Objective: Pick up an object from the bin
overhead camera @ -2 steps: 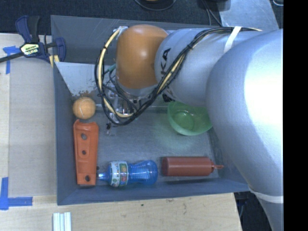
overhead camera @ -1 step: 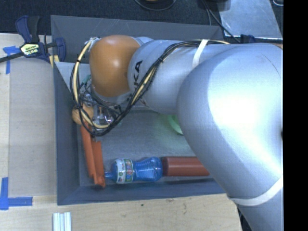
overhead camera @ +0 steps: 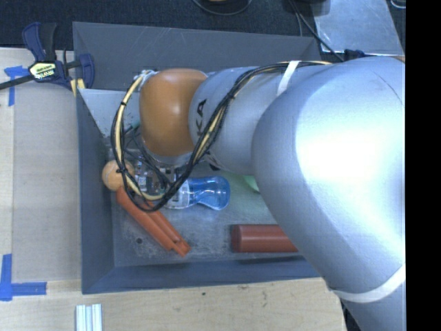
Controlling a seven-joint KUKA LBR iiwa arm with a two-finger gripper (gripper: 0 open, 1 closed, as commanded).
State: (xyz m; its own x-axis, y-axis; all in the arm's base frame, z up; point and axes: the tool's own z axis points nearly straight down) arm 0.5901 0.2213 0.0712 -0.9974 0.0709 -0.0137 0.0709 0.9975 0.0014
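The gripper (overhead camera: 148, 174) sits low at the left of the grey bin (overhead camera: 96, 226), under the orange wrist cover (overhead camera: 169, 112) and looped cables, which hide its tip, so I cannot tell whether it is spread or pressed together. It is over the neck end of a clear blue plastic bottle (overhead camera: 203, 193) lying on its side, with a tan ball (overhead camera: 110, 176) just to the left and a long orange stick (overhead camera: 155, 227) slanting just below. A red-brown block (overhead camera: 262, 238) lies further right by the lower wall and a pale green thing (overhead camera: 248, 183) peeks out beside the bottle's base, both partly covered by the broad silver arm (overhead camera: 331, 171).
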